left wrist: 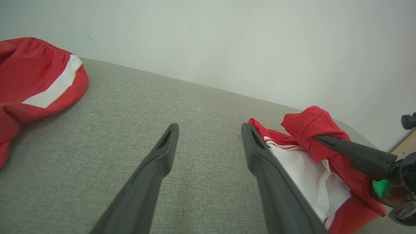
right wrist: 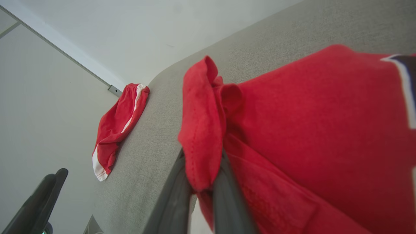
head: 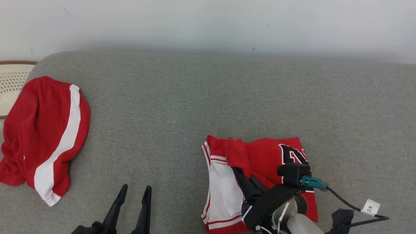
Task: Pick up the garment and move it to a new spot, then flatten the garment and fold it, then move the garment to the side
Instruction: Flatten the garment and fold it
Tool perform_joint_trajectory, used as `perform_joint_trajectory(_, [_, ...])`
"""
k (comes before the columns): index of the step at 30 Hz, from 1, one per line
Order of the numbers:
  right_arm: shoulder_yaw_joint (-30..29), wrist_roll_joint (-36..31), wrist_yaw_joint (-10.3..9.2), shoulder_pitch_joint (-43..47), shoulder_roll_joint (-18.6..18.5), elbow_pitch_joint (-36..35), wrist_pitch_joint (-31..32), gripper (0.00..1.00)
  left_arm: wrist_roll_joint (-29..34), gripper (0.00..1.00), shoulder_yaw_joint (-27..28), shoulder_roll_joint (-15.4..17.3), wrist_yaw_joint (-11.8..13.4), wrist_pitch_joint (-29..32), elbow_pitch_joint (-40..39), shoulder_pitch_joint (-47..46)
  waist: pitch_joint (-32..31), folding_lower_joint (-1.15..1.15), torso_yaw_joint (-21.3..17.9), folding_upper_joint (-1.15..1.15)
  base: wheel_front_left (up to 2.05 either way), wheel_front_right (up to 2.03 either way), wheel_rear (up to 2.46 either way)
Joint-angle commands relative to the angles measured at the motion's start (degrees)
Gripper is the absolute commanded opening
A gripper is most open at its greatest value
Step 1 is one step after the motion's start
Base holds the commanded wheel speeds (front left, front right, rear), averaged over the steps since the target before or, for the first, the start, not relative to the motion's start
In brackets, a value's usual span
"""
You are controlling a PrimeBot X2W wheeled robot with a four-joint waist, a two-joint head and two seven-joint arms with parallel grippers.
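Garment, red jersey w/ white panels, lies part-folded on grey fabric surface, close to robot, right of centre; right tool clamped on bunched red fold at its upper-left corner; left tool fingers apart, hangs over bare surface, holds nothing; red shorts well apart at left. Handling guess: light, soft, floppy, prob. slick knit; single pinch lets rest sag; better take corners or hems w/ both tools, layers kept together.

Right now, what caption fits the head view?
Right gripper pinches the jersey; left gripper open, shorts far left.
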Motion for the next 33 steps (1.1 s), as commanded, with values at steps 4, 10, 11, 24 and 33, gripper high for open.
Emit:
perform_joint_trajectory(4, [1.5, 1.4, 0.03, -1.8, 1.0, 3.3, -2.0, 0.08, -0.5, 1.0, -0.3, 0.0, 0.0, -0.2, 0.7, -0.8, 0.3, 0.0, 1.0, 0.0, 0.0, 0.0, 0.0])
perform_joint_trajectory(10, [3.7, 3.8, 0.03, -3.5, 0.9, 3.8, -4.0, 1.0, -0.7, 1.0, -0.1, 0.0, 0.2, -0.2, 1.1, -0.4, -0.1, 0.0, 1.1, 0.0, 0.0, 0.0, 0.0])
perform_joint_trajectory(11, [3.7, 3.8, 0.03, -3.5, 0.9, 3.8, -4.0, 1.0, -0.7, 1.0, -0.1, 0.0, 0.2, -0.2, 1.1, -0.4, -0.1, 0.0, 1.1, 0.0, 0.0, 0.0, 0.0])
perform_joint_trajectory(24, [0.3, 6.6, 0.03, -2.9, -7.7, -10.0, -10.4, 1.0, -0.6, 1.0, 1.4, 0.0, 0.5, -0.2, 0.0, 1.0, -1.5, 0.0, -0.1, 0.0, 0.0, 0.0, 0.0])
perform_joint_trajectory(33, [-9.1, -2.5, 0.03, 1.9, -11.9, -9.2, -11.9, 1.0, -0.5, 1.0, 2.6, 0.0, 0.6, -0.2, -1.1, 1.9, -1.6, 0.0, 0.0, 0.0, 0.0, 0.0, 0.0])
